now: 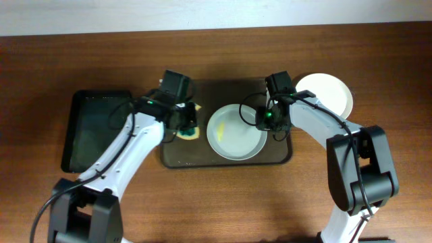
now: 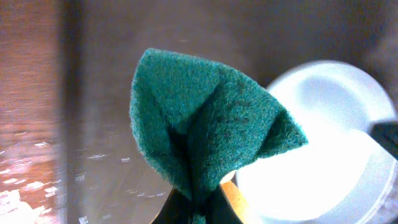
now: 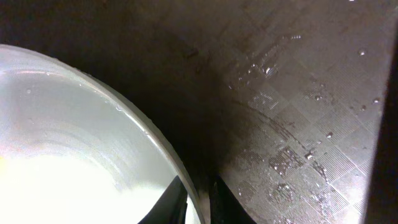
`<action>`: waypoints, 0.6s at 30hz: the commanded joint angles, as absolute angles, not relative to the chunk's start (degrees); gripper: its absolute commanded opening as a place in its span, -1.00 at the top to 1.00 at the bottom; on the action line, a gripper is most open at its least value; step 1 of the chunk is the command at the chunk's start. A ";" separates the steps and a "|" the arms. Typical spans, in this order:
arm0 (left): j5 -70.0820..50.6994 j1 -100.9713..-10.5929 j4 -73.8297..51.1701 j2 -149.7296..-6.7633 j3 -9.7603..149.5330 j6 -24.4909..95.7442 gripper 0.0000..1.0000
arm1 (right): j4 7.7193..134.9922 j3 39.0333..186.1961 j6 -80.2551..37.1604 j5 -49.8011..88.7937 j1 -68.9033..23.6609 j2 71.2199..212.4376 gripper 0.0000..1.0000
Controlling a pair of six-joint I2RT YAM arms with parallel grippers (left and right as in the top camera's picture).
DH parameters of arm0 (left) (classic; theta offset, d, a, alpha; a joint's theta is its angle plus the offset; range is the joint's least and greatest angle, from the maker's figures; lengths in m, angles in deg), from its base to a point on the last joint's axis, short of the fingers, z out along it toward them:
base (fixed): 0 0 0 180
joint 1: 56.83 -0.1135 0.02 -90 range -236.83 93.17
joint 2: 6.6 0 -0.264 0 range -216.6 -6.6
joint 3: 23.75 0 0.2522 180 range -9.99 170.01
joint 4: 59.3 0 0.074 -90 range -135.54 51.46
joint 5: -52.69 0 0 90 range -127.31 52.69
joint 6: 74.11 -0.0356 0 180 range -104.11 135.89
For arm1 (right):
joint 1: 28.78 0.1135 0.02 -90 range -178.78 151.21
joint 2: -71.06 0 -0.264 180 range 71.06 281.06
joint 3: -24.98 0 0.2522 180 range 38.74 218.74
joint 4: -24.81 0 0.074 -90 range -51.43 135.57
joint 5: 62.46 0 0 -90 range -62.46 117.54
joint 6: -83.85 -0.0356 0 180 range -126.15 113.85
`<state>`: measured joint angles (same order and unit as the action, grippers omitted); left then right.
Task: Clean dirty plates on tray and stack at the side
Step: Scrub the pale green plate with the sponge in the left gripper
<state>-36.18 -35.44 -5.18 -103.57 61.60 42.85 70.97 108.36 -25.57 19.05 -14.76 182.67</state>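
Observation:
A white plate [image 1: 235, 132] with a small yellowish smear lies on the brownish-grey tray [image 1: 202, 94]. My right gripper [image 1: 271, 121] is closing on its right rim; in the right wrist view one finger of the gripper [image 3: 200, 202] is inside the plate [image 3: 74, 143] and one outside, above the wet tray [image 3: 298, 124]. My left gripper [image 1: 187, 127] is shut on a folded green sponge [image 2: 205, 118] with a yellow backing, over the tray's left part, just left of the plate [image 2: 329, 124]. A second white plate [image 1: 327, 91] lies on the table right of the tray. A third plate is not visible.
A smaller black tray [image 1: 94, 128] lies on the wooden table left of the big tray. The tray floor [image 2: 106, 93] shows water drops. Both arms reach in from the front edge of the table.

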 commanded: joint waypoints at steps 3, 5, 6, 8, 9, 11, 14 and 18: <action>-34.06 -26.88 -12.43 -106.72 61.23 49.45 1.00 | 70.23 106.88 -28.15 19.09 -13.32 184.85 0.71; -33.76 -24.45 -16.00 -110.74 61.23 51.29 1.00 | 70.01 106.88 -28.13 18.28 -13.32 184.85 0.70; -33.43 -23.07 -18.49 -113.38 61.23 51.29 1.00 | 69.99 106.88 -28.13 18.28 -13.32 184.85 0.70; -33.38 -21.30 -22.66 -117.95 61.23 55.29 1.00 | 69.97 106.88 -28.13 18.33 -13.32 184.85 0.70; -33.43 -21.26 -23.47 -119.41 61.23 56.77 1.00 | 69.97 106.88 -28.13 18.33 -13.43 184.85 0.71; -33.71 -21.26 -24.70 -123.02 61.23 56.84 1.00 | 69.99 106.88 -28.10 18.33 -13.43 184.85 0.71; -45.27 -21.37 -24.04 -126.41 61.23 56.75 1.00 | 70.06 106.88 -28.08 18.33 -13.43 184.85 0.71; -80.99 -22.18 -21.44 -126.74 61.34 45.76 1.00 | 71.72 106.88 -27.60 20.95 -13.43 184.85 0.78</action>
<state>-51.18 -20.01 -23.71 -122.65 63.11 52.82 70.21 108.14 -27.43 17.76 -13.71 182.87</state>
